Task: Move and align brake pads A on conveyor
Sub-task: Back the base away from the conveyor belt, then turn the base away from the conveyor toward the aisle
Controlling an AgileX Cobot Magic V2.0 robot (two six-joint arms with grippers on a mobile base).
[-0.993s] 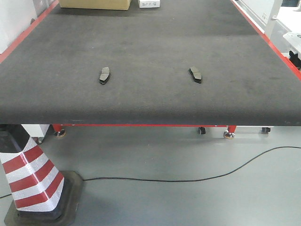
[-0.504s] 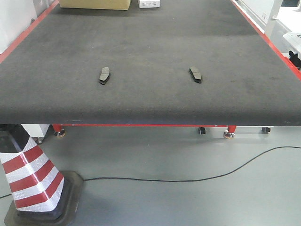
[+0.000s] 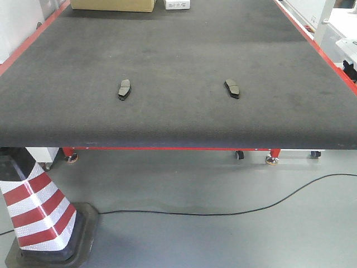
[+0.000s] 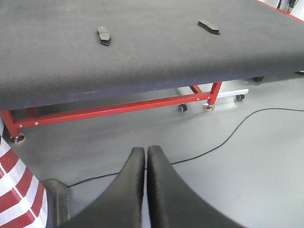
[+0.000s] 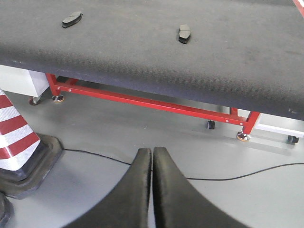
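Two dark grey brake pads lie flat on the conveyor [image 3: 178,50], a wide felt-like belt with red side edges. One brake pad [image 3: 124,89] is left of centre near the front edge, the other brake pad [image 3: 232,88] is right of centre, well apart. The left wrist view shows both pads [image 4: 103,35] [image 4: 209,26] far ahead. My left gripper [image 4: 146,151] is shut and empty, high over the grey floor in front of the belt. My right gripper [image 5: 152,151] is likewise shut and empty over the floor, with the pads [image 5: 71,19] [image 5: 184,33] ahead of it.
A red-and-white striped cone [image 3: 34,209] on a black base stands on the floor at the left. A black cable [image 3: 234,212] runs across the floor. The conveyor's red frame [image 4: 114,109] and castors are under the belt. A cardboard box [image 3: 111,5] sits at the belt's far end.
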